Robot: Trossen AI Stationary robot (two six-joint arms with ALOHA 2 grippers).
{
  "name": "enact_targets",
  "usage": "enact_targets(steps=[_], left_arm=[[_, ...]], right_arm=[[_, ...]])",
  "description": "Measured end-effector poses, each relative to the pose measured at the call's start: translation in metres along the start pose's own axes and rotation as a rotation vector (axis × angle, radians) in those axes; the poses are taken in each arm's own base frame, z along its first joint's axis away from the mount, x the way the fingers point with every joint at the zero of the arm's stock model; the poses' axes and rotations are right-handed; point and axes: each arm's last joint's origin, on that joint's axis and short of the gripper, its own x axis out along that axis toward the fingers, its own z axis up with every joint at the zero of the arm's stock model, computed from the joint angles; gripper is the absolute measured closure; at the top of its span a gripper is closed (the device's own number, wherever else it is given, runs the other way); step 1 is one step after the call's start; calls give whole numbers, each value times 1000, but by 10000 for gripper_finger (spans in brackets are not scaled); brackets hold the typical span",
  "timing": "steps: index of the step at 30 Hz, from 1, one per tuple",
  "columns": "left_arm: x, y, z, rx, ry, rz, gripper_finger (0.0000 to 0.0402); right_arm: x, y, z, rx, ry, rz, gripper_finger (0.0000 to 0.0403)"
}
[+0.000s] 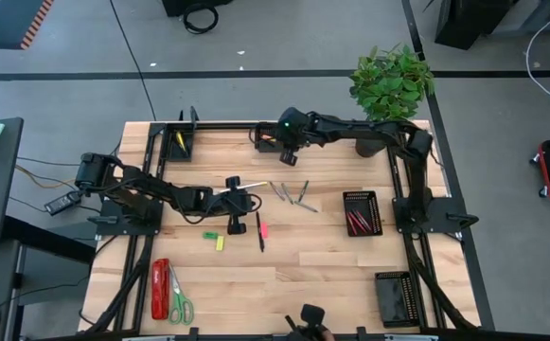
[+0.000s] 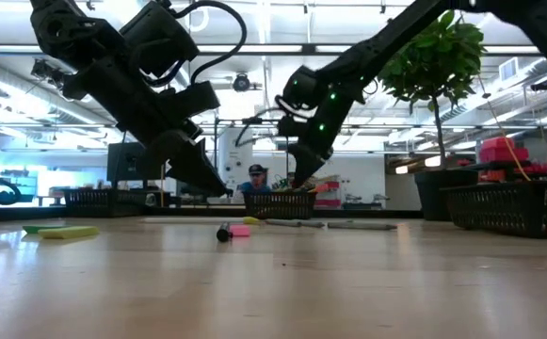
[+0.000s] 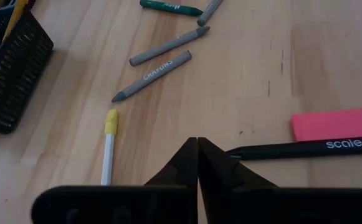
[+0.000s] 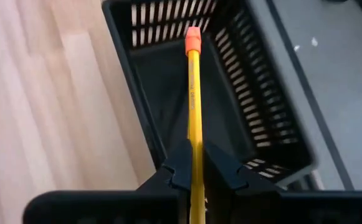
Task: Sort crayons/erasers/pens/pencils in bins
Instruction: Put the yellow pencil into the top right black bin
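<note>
My right gripper hangs over the far middle bin and is shut on a yellow pencil. My left gripper is shut and empty, a little above the table's middle. Under it lie a black pen, a pink eraser, a white pen with a yellow cap and grey crayons. Yellow and green erasers lie nearer the front. The right bin holds red crayons. My right gripper pinches the pencil's shaft between its two fingers. The pencil lies along the fingers, and its orange eraser end sticks out ahead over the inside of the bin. The pencil is lifted clear and touches nothing else.
A far left bin holds yellow sticks. Another bin stands near right. A red stapler and green-handled scissors lie near left. A plant pot stands at the far right, under my right arm.
</note>
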Motion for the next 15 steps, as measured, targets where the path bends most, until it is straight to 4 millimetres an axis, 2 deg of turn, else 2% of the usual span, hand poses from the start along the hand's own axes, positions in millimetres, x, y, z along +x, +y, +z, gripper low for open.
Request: enact_targets(steps=[3,9,15], left_arm=[[0,-1,0,0,-1,-3,385],[-1,-2,0,-4,0,-6,375],[-1,-2,-1,-12,6,-6,385]], right_arm=[[8,-3,0,1,18,-2,373],[5,-11,3,13,4,-14,371],[2,-14,3,33,-2,-18,331]])
